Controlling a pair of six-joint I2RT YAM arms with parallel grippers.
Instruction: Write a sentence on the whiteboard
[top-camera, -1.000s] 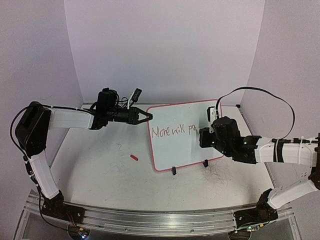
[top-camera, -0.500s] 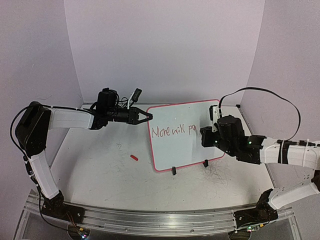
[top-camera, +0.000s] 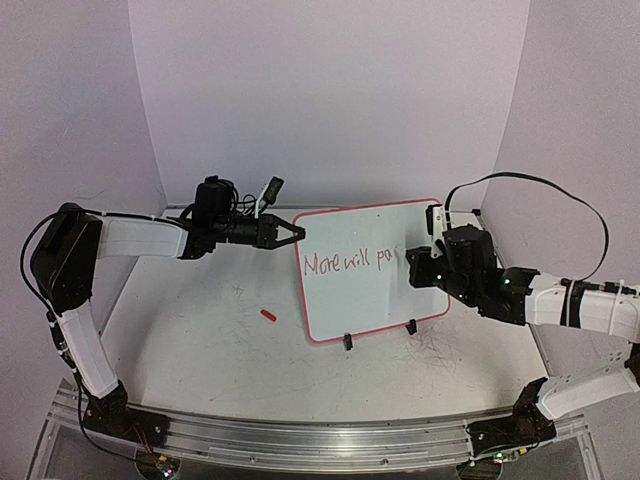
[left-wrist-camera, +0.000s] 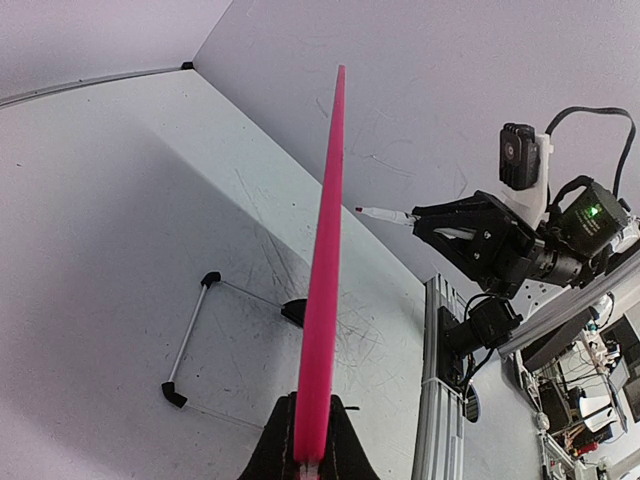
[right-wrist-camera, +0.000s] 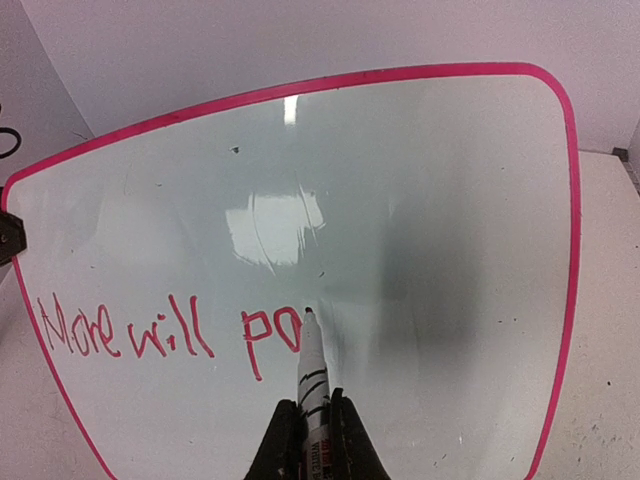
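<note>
**Board position.** The whiteboard (top-camera: 372, 285) is being supported on edge on the table (top-camera: 190, 340), right of the surface's centre, with its written face turned toward the near edge. It is being carried on two black clip feet (top-camera: 347, 342) under its lower rim. In the left wrist view the whiteboard (left-wrist-camera: 325, 270) is being seen edge-on as a thin pink strip.

**Left gripper.** The left gripper (top-camera: 297, 232) is being kept closed on the board's rim at the upper left corner. In its own camera the left gripper (left-wrist-camera: 310, 455) is being shown with both fingers pressed against the two sides of the pink edge.

**Right gripper.** The right gripper (top-camera: 408, 270) is being held in front of the board's right half. The right gripper (right-wrist-camera: 312, 435) is clamped on a marker (right-wrist-camera: 312, 375), which is being pointed at the board. The marker tip is being held slightly off the white face just to the right of the last letter. From the left wrist view the right gripper (left-wrist-camera: 430, 222) and the marker (left-wrist-camera: 383, 214) are being seen close beside the board's edge.

**Lettering.** The sentence (right-wrist-camera: 170, 330) is being displayed in red as "More will pa" in one line across the left and middle of the face. From above, the sentence (top-camera: 345, 264) is being seen at mid-height.

**Other items.** A small red piece (top-camera: 267, 315) is being left on the surface, to the left of the board and apart from it.
</note>
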